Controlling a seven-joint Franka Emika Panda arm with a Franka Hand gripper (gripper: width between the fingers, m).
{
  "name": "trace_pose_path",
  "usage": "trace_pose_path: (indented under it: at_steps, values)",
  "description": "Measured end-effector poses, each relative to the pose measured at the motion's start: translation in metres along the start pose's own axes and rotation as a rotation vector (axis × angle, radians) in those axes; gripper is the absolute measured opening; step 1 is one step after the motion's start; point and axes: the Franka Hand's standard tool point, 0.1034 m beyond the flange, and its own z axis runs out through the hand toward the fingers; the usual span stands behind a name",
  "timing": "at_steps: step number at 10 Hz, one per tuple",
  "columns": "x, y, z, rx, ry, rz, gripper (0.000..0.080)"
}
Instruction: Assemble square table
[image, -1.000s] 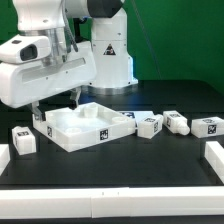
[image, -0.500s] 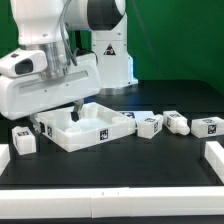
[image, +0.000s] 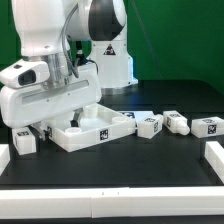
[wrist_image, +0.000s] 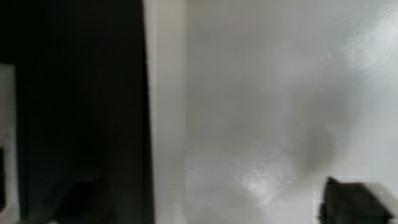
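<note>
The square table's top, a white slab with tags on its side, lies at the exterior view's left. My gripper is down at the slab's left end, largely hidden behind the hand. In the wrist view the slab fills the picture very close. The gripper is open and empty. One dark fingertip is over the black table beside the slab's edge, and the other fingertip is over the white surface. One tagged leg lies left of the slab. Three more legs lie to its right.
A plain white block stands at the exterior view's front right and another at the front left. The arm's white base stands behind the slab. The table's front edge runs along the bottom.
The hand has come down onto the slab's left end. The slab and legs have not moved.
</note>
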Motion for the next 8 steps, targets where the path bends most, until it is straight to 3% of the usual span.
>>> trace_pose_path:
  at_steps: [1,2,4,5,6,8]
  values:
    - [0.000,0.000,0.000,0.000,0.000,0.000,0.0427]
    - [0.000,0.000,0.000,0.000,0.000,0.000,0.0427]
    - [0.000,0.000,0.000,0.000,0.000,0.000,0.0109]
    - [0.000,0.000,0.000,0.000,0.000,0.000,0.0109]
    - [0.000,0.001,-0.001,-0.002,0.000,-0.002,0.0054]
    - [-0.002,0.008,-0.011,-0.018,0.003,0.003,0.0054]
